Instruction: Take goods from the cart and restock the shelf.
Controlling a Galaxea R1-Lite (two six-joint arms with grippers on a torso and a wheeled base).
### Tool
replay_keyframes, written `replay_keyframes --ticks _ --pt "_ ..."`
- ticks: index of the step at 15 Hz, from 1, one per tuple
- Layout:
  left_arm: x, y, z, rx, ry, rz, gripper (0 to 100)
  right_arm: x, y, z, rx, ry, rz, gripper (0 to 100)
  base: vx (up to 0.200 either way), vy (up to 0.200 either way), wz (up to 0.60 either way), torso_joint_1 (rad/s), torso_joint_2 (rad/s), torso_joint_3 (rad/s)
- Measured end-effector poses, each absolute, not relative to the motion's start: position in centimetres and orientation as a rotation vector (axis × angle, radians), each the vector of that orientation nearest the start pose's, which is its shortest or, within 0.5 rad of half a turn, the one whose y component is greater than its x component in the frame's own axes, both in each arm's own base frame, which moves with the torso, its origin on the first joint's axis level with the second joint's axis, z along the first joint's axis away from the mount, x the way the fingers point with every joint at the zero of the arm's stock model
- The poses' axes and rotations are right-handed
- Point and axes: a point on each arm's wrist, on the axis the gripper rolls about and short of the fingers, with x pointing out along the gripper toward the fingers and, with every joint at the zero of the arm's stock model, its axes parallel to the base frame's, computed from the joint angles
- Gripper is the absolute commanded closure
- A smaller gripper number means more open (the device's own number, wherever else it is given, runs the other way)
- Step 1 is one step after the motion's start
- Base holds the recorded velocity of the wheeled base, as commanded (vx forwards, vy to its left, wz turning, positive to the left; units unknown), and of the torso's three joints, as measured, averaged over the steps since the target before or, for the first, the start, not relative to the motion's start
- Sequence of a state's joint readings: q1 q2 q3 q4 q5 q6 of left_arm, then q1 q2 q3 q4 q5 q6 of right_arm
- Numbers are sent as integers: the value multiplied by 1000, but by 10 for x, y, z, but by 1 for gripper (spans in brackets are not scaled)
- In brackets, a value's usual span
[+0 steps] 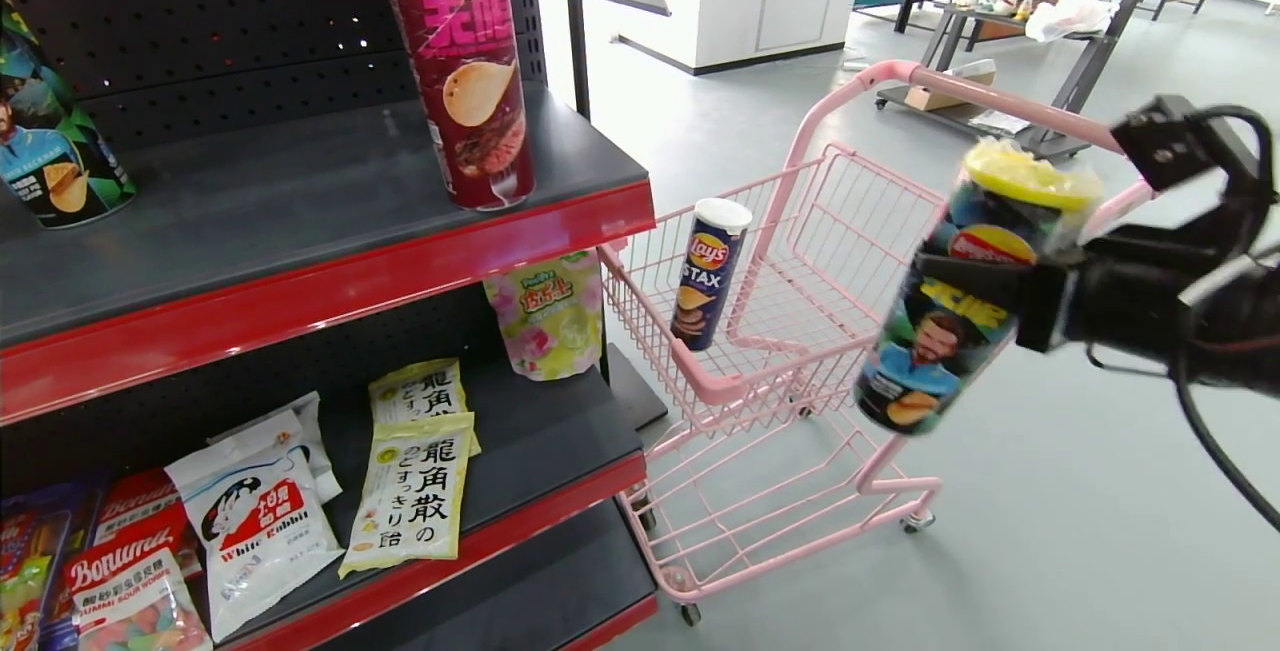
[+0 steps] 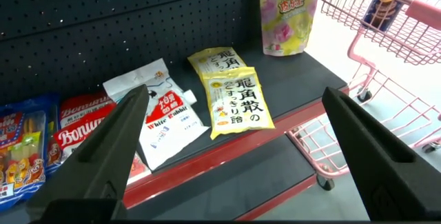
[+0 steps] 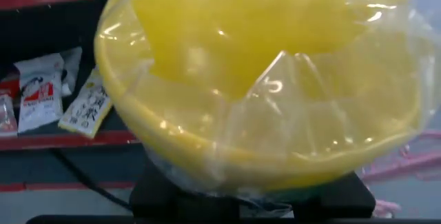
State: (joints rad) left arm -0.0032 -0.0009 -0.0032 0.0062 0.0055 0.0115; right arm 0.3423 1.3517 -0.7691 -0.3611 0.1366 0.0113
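R gripper [image 1: 975, 291] is clamped on a yellow-lidded chip can [image 1: 935, 356], held tilted in the air just beside the pink cart [image 1: 800, 221], lid end up. Its far finger is hidden behind the can, so grip is prob. two-sided. L gripper [image 2: 234, 148] is spread wide w/ nothing btwn its fingers [image 2: 110, 155], over the lower shelf [image 2: 303, 79] w/ candy bags [image 2: 234, 103]. A blue chip can [image 1: 705, 276] stands in the cart basket. A maroon chip can [image 1: 470, 61] stands upright on the upper shelf [image 1: 300, 191].
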Motion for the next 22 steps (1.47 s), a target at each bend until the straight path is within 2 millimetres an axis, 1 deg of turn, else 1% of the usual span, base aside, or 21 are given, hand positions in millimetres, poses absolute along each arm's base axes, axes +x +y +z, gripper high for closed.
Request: replay_keyframes --ticks 2,3,4,6,9,11,15,22 --pt "-23 0 76 11 2 2 0 163 62 218 -45 304 459 100 0 0 0 0 0 0" --pt "-23 0 76 12 2 2 0 144 54 210 -55 320 450 100 0 0 0 0 0 0" --pt "-23 0 76 12 2 2 0 132 48 206 -63 314 432 100 0 0 0 0 0 0" --pt "-23 0 76 12 2 1 0 121 40 205 -99 292 393 100 0 0 0 0 0 0" --pt "-23 0 76 12 2 2 0 114 36 205 -98 272 381 100 0 0 0 0 0 0" --pt "-23 0 76 12 2 2 0 113 36 206 -98 266 383 100 0 0 0 88 -302 -210" --pt "-23 0 76 12 1 2 0 116 37 208 -97 261 398 100 0 0 0 160 -480 -319" --pt "-23 0 76 12 2 1 0 128 41 211 -121 275 418 100 0 0 0 214 -557 -352"
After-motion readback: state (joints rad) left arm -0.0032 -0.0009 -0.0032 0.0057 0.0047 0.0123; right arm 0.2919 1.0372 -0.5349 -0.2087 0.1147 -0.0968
